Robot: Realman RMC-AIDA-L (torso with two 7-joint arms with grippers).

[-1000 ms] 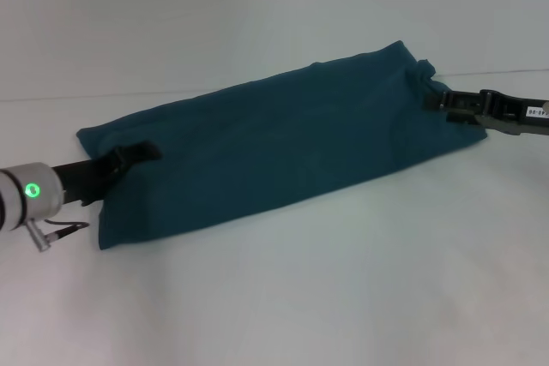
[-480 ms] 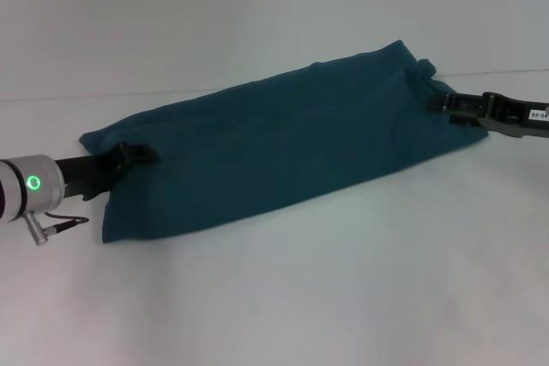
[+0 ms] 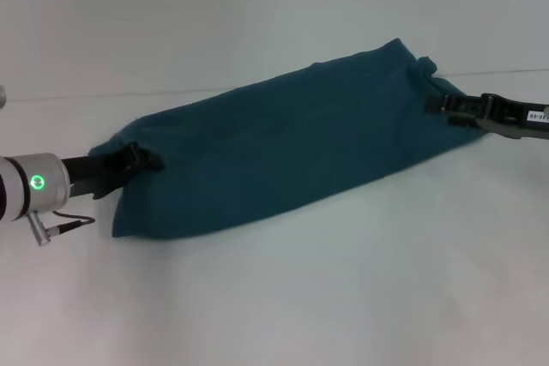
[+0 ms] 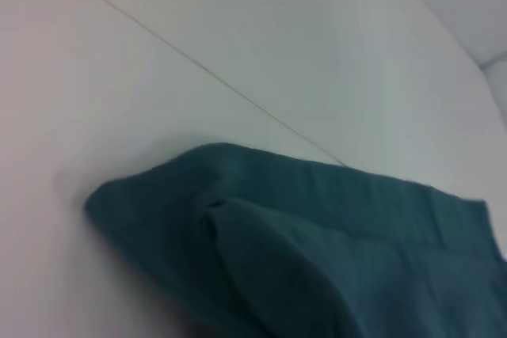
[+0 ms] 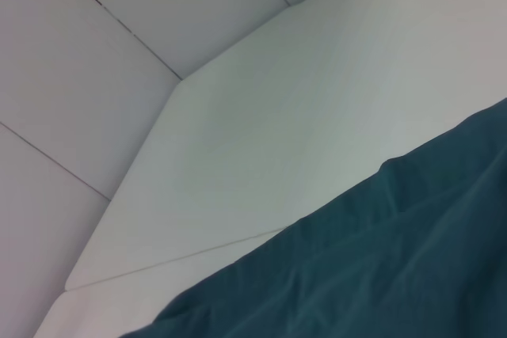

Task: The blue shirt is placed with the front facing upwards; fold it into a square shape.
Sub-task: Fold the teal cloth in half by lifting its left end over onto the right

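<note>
a: where is the blue shirt (image 3: 283,147) seen?
b: stretched on the desk (image 3: 343,280) between both hands. left hand (image 3: 137,160) clamped on one end, right hand (image 3: 442,105) open above the other.

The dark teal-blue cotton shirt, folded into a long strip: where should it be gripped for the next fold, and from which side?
The dark teal-blue cotton shirt is best gripped at its two short ends, each approached from outside along the strip's length. It lies as a long narrow band on the white table, and folding end over end would likely square it. The left gripper and right gripper are at those ends.
</note>
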